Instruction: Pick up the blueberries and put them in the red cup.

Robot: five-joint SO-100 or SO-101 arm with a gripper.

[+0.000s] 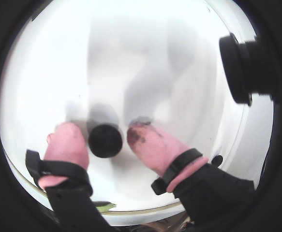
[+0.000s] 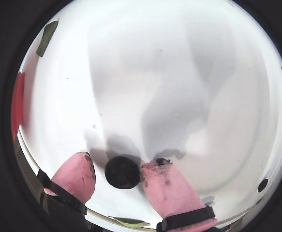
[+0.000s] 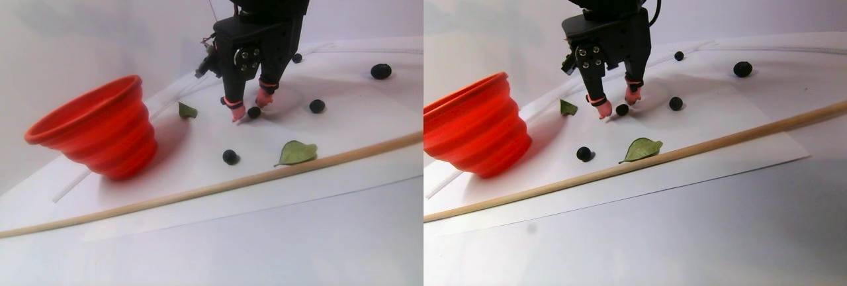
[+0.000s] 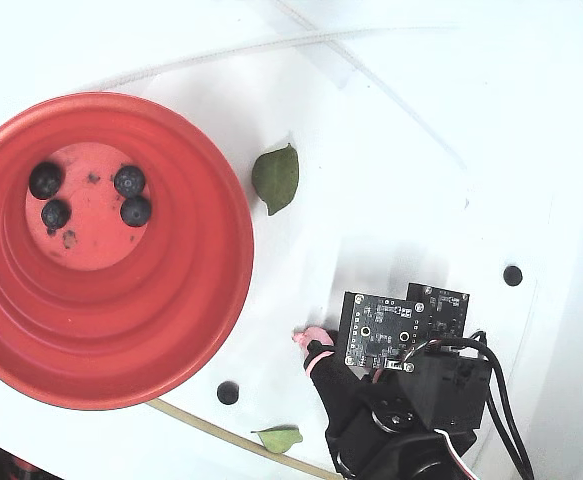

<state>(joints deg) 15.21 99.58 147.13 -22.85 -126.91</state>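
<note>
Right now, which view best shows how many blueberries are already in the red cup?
The fixed view: it looks straight down into the red cup, showing four blueberries. The stereo pair shows only its outside; the wrist views miss its inside.

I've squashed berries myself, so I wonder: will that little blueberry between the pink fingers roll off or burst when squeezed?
The blueberry looks round and sits loose on the smooth white sheet, so a nudge would probably roll it. Dark smears on the fingers suggest berries bruise easily. It is tiny, likely very light.

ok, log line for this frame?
phase: grasp approach | claw: open, straddling one blueberry on the white sheet | red cup: four berries inside | leaves: untouched
</note>
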